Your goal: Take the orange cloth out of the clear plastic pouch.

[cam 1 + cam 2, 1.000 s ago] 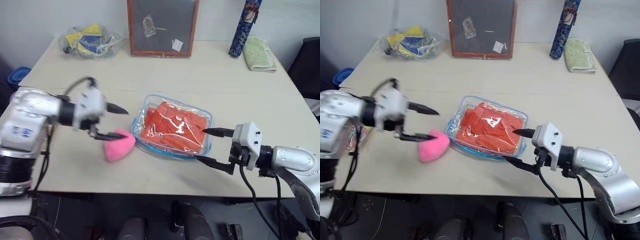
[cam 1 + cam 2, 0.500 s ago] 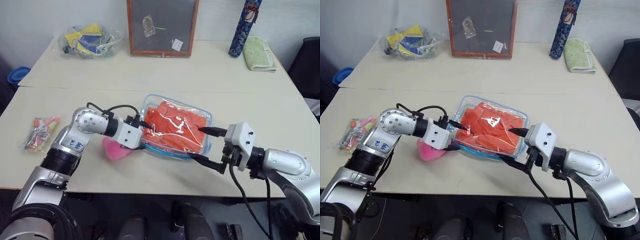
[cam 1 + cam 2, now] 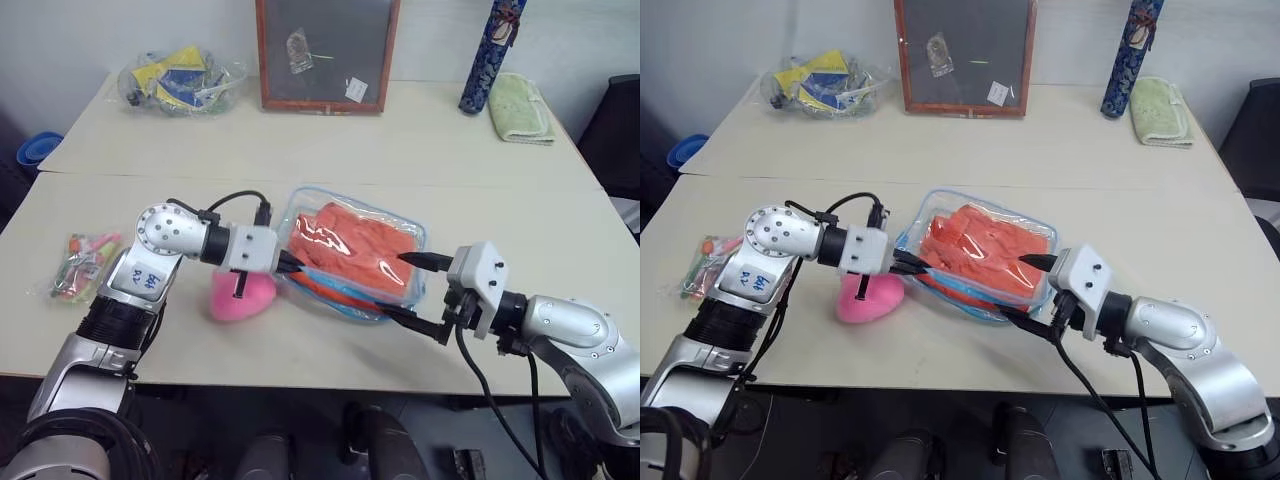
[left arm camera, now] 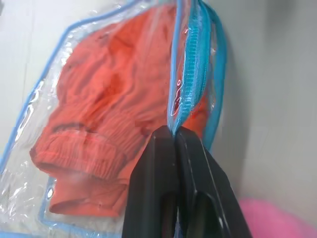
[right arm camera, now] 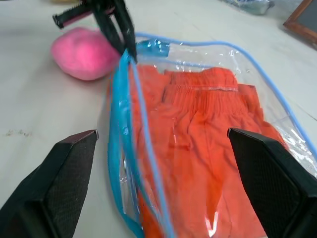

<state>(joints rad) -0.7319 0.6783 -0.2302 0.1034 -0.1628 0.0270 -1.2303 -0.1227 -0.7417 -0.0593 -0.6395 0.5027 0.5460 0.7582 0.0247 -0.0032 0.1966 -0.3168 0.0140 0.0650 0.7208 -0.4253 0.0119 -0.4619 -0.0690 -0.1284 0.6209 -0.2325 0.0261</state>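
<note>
Orange cloth (image 3: 352, 248) sits wholly inside the clear plastic pouch (image 3: 400, 225) on the table (image 3: 300, 150). My left gripper (image 3: 292, 265) jaws are clenched on its blue zipper edge; right gripper (image 3: 418, 290) jaws spread. Extraction not begun.

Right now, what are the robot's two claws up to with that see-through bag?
Left gripper shut on the clear plastic pouch, at its blue zipper edge. Right gripper open at the pouch's other end. Orange cloth inside. Pink fluffy ball beside pouch, not blocking.

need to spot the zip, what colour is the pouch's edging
Light blue edging on the clear plastic pouch, best seen in the left wrist view.
</note>
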